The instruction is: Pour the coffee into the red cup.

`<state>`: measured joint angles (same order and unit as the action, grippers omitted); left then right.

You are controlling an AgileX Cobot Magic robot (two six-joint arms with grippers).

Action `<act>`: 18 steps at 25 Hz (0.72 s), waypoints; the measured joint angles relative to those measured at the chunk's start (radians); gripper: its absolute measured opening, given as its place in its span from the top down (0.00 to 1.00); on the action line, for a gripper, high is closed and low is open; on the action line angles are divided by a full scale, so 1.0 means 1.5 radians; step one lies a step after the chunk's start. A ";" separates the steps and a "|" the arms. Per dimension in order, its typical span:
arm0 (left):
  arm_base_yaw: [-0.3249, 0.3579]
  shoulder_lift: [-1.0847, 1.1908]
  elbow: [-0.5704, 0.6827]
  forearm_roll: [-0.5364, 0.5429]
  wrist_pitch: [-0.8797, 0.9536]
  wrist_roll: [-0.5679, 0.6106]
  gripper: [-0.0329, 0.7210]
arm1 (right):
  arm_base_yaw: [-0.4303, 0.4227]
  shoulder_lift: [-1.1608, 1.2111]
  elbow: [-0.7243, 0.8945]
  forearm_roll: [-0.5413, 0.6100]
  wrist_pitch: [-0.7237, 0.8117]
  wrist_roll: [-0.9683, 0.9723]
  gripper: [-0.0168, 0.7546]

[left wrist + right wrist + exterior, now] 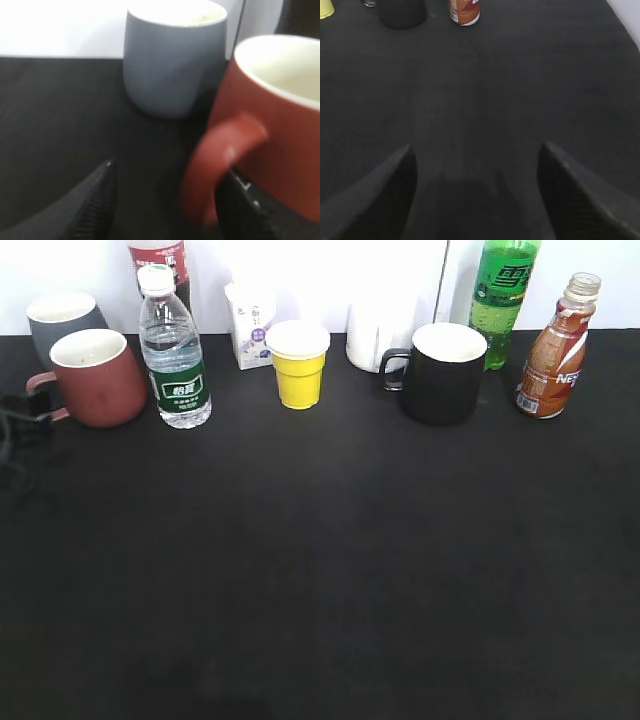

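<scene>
The coffee bottle (pixel 555 360), curvy with a brown-red-white label and no cap, stands at the back right; its base shows in the right wrist view (pixel 465 11). The red cup (pixel 100 380) stands at the back left, handle pointing left. In the left wrist view the red cup (pixel 280 130) fills the right side. My left gripper (pixel 170 170) is open, with the cup's handle between its fingers; its right finger sits in the handle's loop. It shows dimly at the far left edge (pixel 25 410). My right gripper (pixel 477 149) is open and empty over bare table, far short of the bottle.
A grey cup (pixel 62 320) stands behind the red cup. A water bottle (pixel 175 355), small carton (pixel 250 325), yellow cup (pixel 298 365), white container (pixel 378 335), black mug (pixel 440 370) and green soda bottle (pixel 503 290) line the back of the black table (pixel 320 570).
</scene>
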<state>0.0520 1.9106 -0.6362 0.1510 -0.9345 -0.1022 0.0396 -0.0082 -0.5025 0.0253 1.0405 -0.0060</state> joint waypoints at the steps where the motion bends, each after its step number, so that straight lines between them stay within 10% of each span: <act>1: 0.000 0.013 -0.018 0.001 0.006 0.000 0.34 | 0.000 0.000 0.000 0.000 0.000 0.000 0.22; 12: 0.000 0.124 -0.169 -0.011 0.017 0.000 0.53 | 0.000 0.000 0.000 0.000 0.000 0.000 0.22; 15: 0.000 0.141 -0.196 0.053 0.004 0.000 0.80 | 0.000 0.000 0.000 0.000 0.000 0.000 0.22; 18: 0.000 0.145 -0.198 0.063 -0.005 0.001 0.84 | 0.000 0.000 0.000 0.000 0.000 0.000 0.22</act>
<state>0.0520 2.1282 -0.9336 0.2449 -0.9426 -0.1013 0.0396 -0.0082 -0.5025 0.0253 1.0405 -0.0060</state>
